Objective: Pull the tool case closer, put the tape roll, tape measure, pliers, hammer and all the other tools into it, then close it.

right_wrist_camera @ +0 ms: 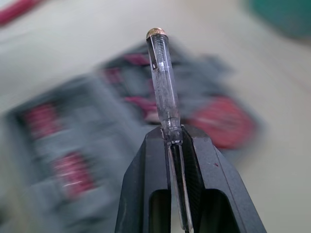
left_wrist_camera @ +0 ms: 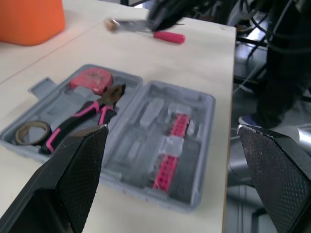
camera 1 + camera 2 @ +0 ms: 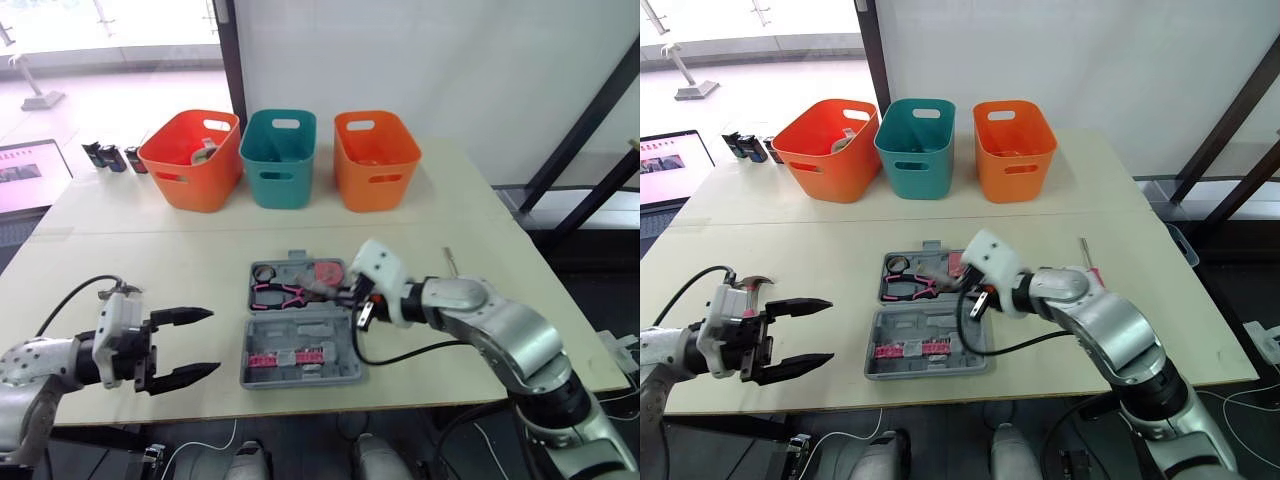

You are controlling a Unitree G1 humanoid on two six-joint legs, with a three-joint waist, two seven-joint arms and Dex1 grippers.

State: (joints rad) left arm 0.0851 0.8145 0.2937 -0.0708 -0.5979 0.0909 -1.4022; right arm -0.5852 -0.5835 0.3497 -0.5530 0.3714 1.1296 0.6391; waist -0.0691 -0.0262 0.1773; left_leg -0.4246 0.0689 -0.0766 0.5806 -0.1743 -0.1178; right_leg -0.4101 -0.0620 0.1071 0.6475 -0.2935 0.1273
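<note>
The grey tool case (image 3: 300,375) lies open on the table in front of me. Its far half holds a tape roll (image 3: 265,272), pink-handled pliers (image 3: 285,293) and a red tape measure (image 3: 325,272). Pink bits (image 3: 285,357) sit in the near half. My right gripper (image 3: 352,298) hovers over the case's right side, shut on a clear tester screwdriver (image 1: 163,82) with a brass cap. A pink-handled tool (image 3: 1085,252) lies on the table to the right of the case. My left gripper (image 3: 195,345) stands open, left of the case and clear of it, with nothing between its fingers (image 2: 73,184).
Three bins stand in a row at the back: orange (image 3: 190,160), teal (image 3: 280,160), orange (image 3: 375,160). Small black items (image 3: 110,157) sit at the far left by a laptop screen (image 3: 30,175). The table's front edge runs just below the case.
</note>
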